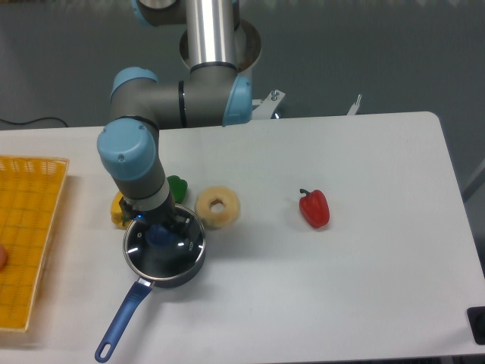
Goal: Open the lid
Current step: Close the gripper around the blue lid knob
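Observation:
The lid (173, 250), a clear glass disc with a metal rim, lies flat on the dark blue saucepan (189, 267), whose long handle (120, 322) points to the front left. The blue centre knob (160, 236) is half covered by my gripper (159, 227), which reaches down from above right at the knob. Dark gripper parts show on both sides of the knob. Whether the fingers press on it is hidden by the wrist.
A yellow pepper (118, 209) and a green object (178, 186) lie just behind the pan, and a doughnut (217, 206) is to its right. A red pepper (314, 208) lies further right. An orange basket (26, 235) stands at the left edge.

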`<action>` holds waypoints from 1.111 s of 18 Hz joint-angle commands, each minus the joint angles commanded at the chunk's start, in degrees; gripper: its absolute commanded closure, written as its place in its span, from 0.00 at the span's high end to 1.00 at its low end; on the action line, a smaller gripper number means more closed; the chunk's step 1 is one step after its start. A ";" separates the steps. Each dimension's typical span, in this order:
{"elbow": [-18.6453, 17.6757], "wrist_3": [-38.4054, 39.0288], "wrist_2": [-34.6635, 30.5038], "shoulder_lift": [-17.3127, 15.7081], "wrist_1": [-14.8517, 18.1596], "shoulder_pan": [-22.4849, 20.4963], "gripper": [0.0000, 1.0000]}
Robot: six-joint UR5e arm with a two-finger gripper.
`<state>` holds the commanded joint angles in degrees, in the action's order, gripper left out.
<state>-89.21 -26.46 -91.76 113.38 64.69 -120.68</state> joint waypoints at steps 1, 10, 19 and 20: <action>0.00 0.09 0.00 0.09 0.00 0.26 1.00; -0.17 -0.53 0.62 0.09 0.53 0.35 1.00; -0.35 -3.25 0.88 0.35 2.20 0.44 1.00; -0.26 -3.25 1.23 0.35 2.11 0.44 1.00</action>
<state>-89.47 -29.71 -90.53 113.73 66.80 -120.23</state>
